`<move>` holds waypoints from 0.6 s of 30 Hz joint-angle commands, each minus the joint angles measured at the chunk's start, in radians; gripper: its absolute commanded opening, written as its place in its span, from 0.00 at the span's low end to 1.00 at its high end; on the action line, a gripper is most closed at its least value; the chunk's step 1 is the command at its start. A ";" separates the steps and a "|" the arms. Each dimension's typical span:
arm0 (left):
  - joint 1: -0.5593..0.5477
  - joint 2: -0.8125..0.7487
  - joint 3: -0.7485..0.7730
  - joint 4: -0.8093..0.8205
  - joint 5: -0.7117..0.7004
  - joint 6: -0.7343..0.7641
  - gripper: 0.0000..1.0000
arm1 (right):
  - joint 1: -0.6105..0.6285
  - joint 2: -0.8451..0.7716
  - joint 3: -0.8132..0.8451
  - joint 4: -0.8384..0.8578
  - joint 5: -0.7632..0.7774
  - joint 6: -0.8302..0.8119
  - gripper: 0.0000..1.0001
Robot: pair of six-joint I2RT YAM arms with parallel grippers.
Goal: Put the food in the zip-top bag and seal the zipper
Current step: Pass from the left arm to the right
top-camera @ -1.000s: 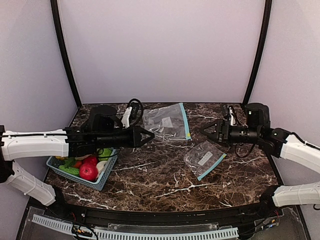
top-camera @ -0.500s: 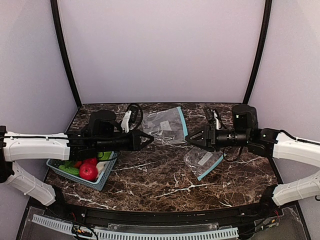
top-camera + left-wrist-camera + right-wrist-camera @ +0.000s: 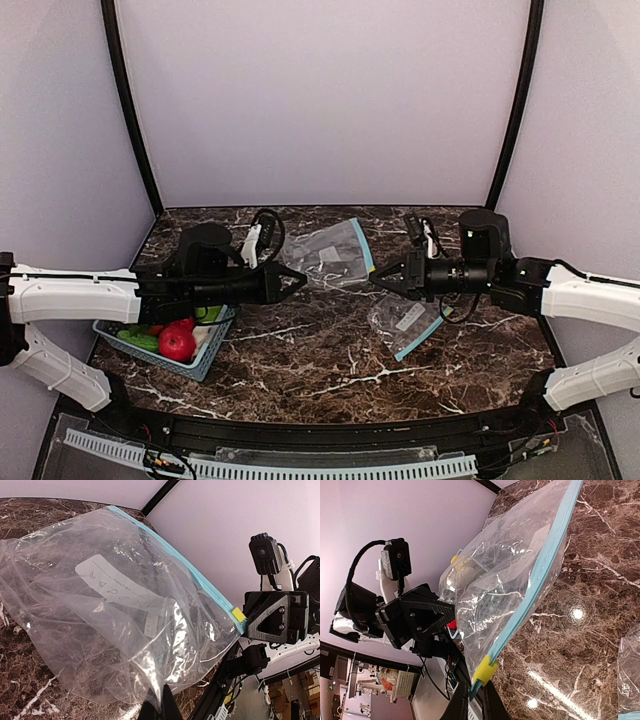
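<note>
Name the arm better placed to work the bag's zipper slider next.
Right, likely: the right tool pinches the zip-top bag at its zipper end, beside the yellow slider; the left tool holds the edge opposite the zipper.

- My grippers: two, left gripper and right gripper.
- Bags: two, a zip-top bag and a second zip-top bag.
- Teal basket: one.
- Toy food: too heaped to count.
</note>
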State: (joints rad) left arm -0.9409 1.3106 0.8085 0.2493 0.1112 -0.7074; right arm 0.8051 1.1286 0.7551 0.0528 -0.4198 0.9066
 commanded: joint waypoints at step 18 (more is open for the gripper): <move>-0.001 -0.061 -0.056 0.044 -0.003 -0.012 0.01 | 0.011 0.041 0.008 0.018 0.073 0.002 0.00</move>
State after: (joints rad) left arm -0.9409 1.2842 0.7746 0.2733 0.1112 -0.7181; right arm 0.8055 1.1652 0.7551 0.0517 -0.3687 0.9108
